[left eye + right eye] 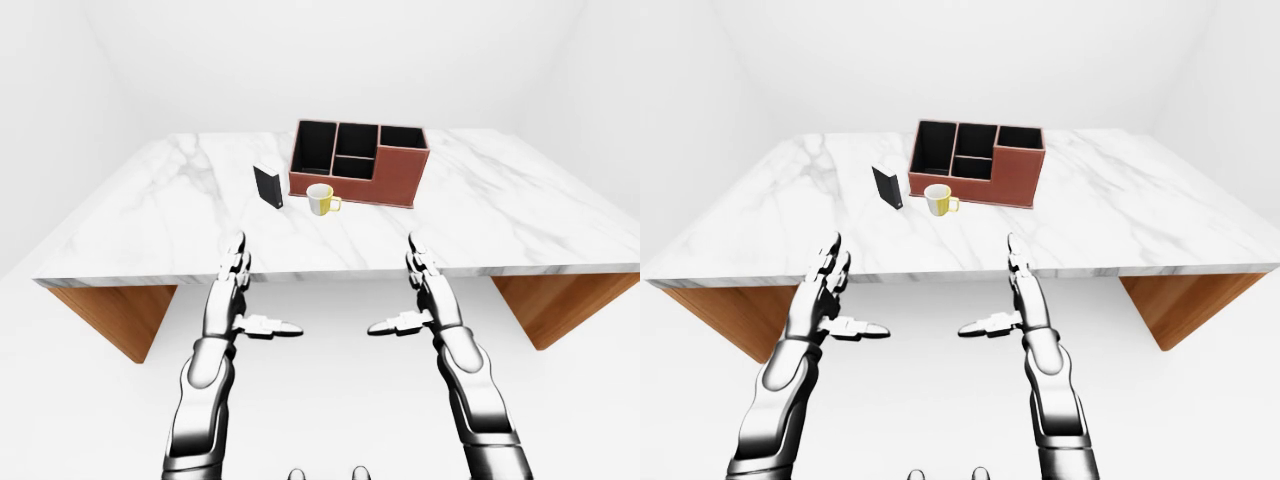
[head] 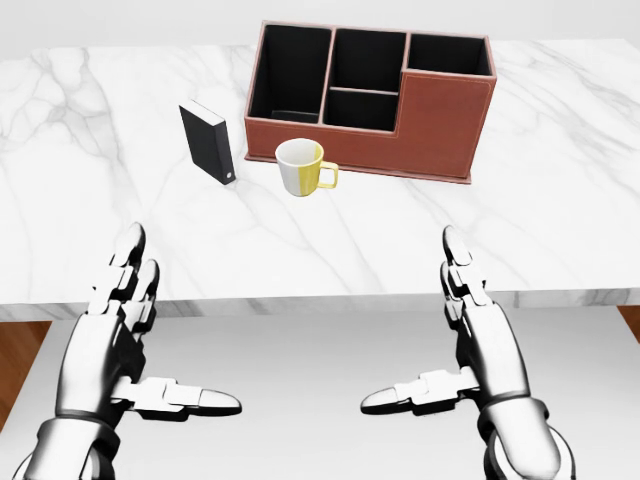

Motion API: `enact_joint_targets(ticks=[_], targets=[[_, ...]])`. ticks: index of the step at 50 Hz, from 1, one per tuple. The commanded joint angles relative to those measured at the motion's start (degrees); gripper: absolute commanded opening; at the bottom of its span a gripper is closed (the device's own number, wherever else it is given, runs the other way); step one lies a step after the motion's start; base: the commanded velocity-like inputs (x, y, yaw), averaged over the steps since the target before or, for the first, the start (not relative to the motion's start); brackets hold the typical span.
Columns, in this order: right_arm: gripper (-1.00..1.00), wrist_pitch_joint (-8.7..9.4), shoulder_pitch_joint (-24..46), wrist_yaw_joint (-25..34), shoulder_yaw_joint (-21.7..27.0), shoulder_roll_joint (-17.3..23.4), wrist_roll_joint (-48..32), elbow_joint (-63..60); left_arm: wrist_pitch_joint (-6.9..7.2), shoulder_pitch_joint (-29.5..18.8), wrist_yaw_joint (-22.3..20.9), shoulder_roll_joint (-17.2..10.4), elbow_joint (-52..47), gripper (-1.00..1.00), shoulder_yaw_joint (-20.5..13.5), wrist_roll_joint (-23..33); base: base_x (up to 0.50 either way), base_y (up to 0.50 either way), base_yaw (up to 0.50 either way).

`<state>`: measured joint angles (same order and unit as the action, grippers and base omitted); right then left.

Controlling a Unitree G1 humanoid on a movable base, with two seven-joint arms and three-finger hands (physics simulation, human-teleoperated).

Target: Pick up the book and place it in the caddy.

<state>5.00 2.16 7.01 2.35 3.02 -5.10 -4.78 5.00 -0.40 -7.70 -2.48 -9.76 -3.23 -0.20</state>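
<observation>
A black book [image 2: 209,141] stands upright on the marble table [image 2: 430,225], just left of the brown caddy [image 2: 372,99]. The caddy has several dark, open compartments. My left hand [image 2: 150,345] hovers low in the head view, mostly below the table's near edge, its fingers spread and empty. At the lower right my right hand [image 2: 440,340] is held the same way, open and holding nothing. Both hands are far short of the book.
A white and yellow mug [image 2: 303,167] sits between the book and the caddy's low wall. The table's near edge [image 2: 320,298] runs across below my fingertips. Wooden table supports [image 1: 115,315] show at both sides, over a white floor.
</observation>
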Motion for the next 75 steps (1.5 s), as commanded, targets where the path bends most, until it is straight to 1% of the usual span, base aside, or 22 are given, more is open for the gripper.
enact_joint_targets(ticks=[1,2,3,5,6,15,18,19,20,21,23,24,33,43,50,55,56,59,60,61,64,75], targets=[[1.0,0.0,3.8,0.2,-0.3,1.1,-7.0,1.5,0.0,-0.9,-1.2,-0.6,-2.0,1.0,-1.4,0.5,0.0,0.0,0.0],[1.0,-0.44,3.7,0.2,-0.1,1.0,-7.0,1.7,0.0,-0.8,-1.1,-0.6,-2.0,1.0,-1.5,0.5,0.0,0.0,0.0],[1.0,0.0,3.8,0.8,0.4,0.8,-6.0,1.1,0.0,-0.9,-1.0,-0.6,-2.0,1.0,-1.6,0.5,0.0,0.0,0.0],[1.0,0.0,3.1,2.0,0.1,1.0,-6.0,0.2,0.0,-1.0,-0.9,-0.6,-2.0,1.0,-1.8,0.3,0.0,0.0,0.0],[1.0,0.0,2.5,4.3,-0.2,1.3,-5.2,-0.3,0.0,-1.0,-0.7,-0.6,-2.1,1.0,-1.8,0.4,0.0,0.0,0.0],[1.0,-0.01,1.0,6.4,0.1,1.1,-5.7,-2.9,0.0,0.0,-0.6,-0.6,-5.8,1.0,-1.9,0.8,0.09,0.0,0.28],[1.0,-0.78,0.4,6.6,0.0,0.7,-5.6,-3.4,0.0,0.3,-0.6,-0.5,-5.7,1.0,-1.8,1.1,0.33,0.02,0.45],[1.0,-0.25,0.6,6.0,0.1,0.6,-6.1,-3.4,0.0,0.3,-0.6,-0.5,-5.7,1.0,-1.8,1.2,0.3,0.03,0.17],[1.0,-0.6,0.3,6.4,-0.2,0.7,-6.2,-3.4,0.0,0.4,-0.5,-0.5,-5.6,1.0,-1.8,1.4,0.0,0.0,0.0],[1.0,0.0,0.1,5.7,-0.3,0.5,-7.0,-3.8,0.0,0.6,-0.5,-0.4,-5.8,1.0,-1.8,1.4,0.0,0.0,0.0],[1.0,-0.57,-0.3,4.4,-0.9,0.8,-10.1,-4.2,0.0,0.7,-0.6,-0.4,-6.2,1.0,-1.9,1.4,0.0,0.0,0.0],[1.0,0.0,-0.7,5.0,-0.8,0.4,-9.6,-5.5,0.0,0.7,-0.6,-0.4,-6.5,1.0,-1.9,1.5,0.0,0.0,0.0],[1.0,0.0,-0.7,4.3,-0.7,0.2,-12.1,-9.7,0.0,0.0,-1.6,-1.0,-7.7,1.0,-2.2,2.3,0.0,0.0,0.0],[1.0,0.0,2.2,5.3,-0.7,0.6,-13.6,-12.4,0.0,-2.9,-6.1,-2.6,-5.9,1.0,-3.2,2.0,0.0,0.0,0.0],[1.0,0.0,5.0,6.4,-1.0,1.4,-15.9,-11.8,0.0,-5.3,-10.5,-4.0,-6.1,1.0,-3.8,1.0,0.0,0.0,0.0],[1.0,0.0,8.2,7.5,-0.6,2.4,-17.8,-10.0,0.0,-8.5,-12.3,-5.3,-6.5,1.0,-4.6,0.5,0.0,0.0,0.0],[1.0,0.0,9.6,7.9,-0.3,2.9,-18.2,-9.1,0.0,-9.9,-12.7,-6.3,-6.6,1.0,-4.5,1.6,0.0,0.0,0.0],[1.0,0.0,12.5,8.9,0.5,3.4,-18.1,-6.3,0.0,-11.7,-13.3,-6.7,-6.4,1.0,-5.1,1.6,0.0,0.0,0.0],[1.0,0.0,13.1,8.9,0.5,3.8,-18.5,-5.3,0.0,-13.9,-13.8,-7.5,-5.8,1.0,-5.7,1.2,0.0,0.0,0.0],[1.0,0.0,13.1,8.9,0.5,3.8,-18.5,-5.2,0.0,-14.0,-13.9,-7.6,-5.8,1.0,-5.7,1.2,0.0,0.0,0.0],[1.0,0.0,16.4,9.9,0.7,4.8,-19.7,-2.0,0.0,-18.1,-15.4,-9.9,-3.8,1.0,-5.5,2.3,0.0,0.0,0.0],[1.0,0.0,24.5,14.5,0.9,7.2,-22.4,0.3,0.0,-29.5,-19.7,-14.4,-0.9,1.0,-6.6,0.8,0.0,0.0,0.0]])
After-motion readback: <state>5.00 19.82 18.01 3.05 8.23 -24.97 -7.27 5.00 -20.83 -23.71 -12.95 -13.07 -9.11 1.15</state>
